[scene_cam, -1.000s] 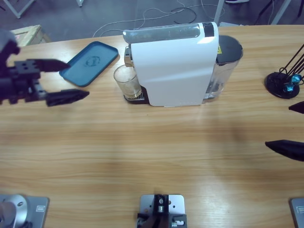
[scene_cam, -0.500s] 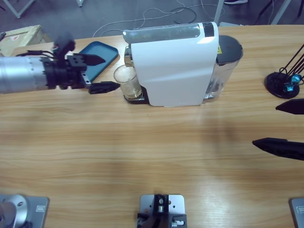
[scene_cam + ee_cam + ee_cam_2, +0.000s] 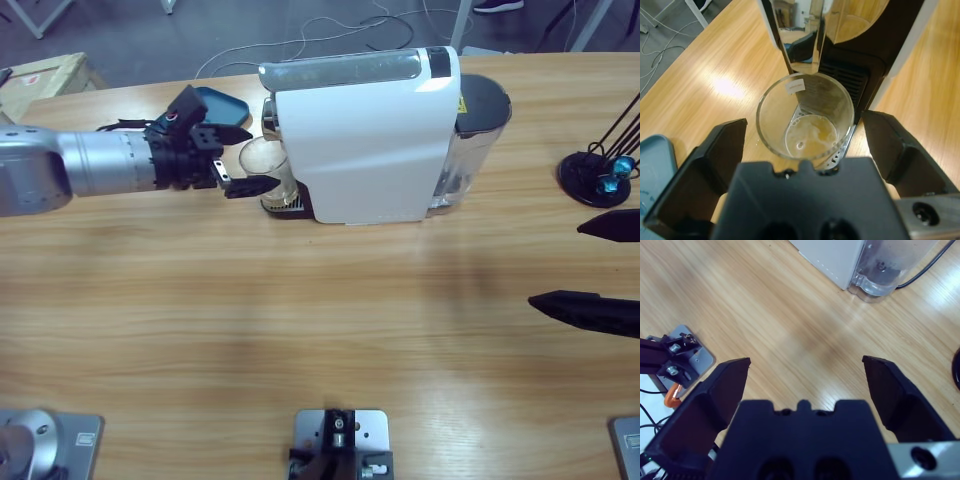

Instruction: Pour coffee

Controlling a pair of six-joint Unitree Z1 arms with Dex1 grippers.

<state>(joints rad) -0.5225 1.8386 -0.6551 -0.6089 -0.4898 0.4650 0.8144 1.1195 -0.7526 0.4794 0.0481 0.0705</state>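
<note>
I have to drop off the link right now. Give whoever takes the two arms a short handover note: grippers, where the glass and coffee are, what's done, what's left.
Left gripper: open, jaws on either side of the small clear drinking glass, not closed on it.
Right gripper: open, holding nothing, above bare table at the right edge.
The glass stands on the drip grate of the white boxy coffee machine, under its spout, with a shallow layer of amber-brown coffee at the bottom.
Blue tray lies behind the left gripper.
Done: left arm in position around the glass.
Left: close on the glass, draw it out, pour.
</note>
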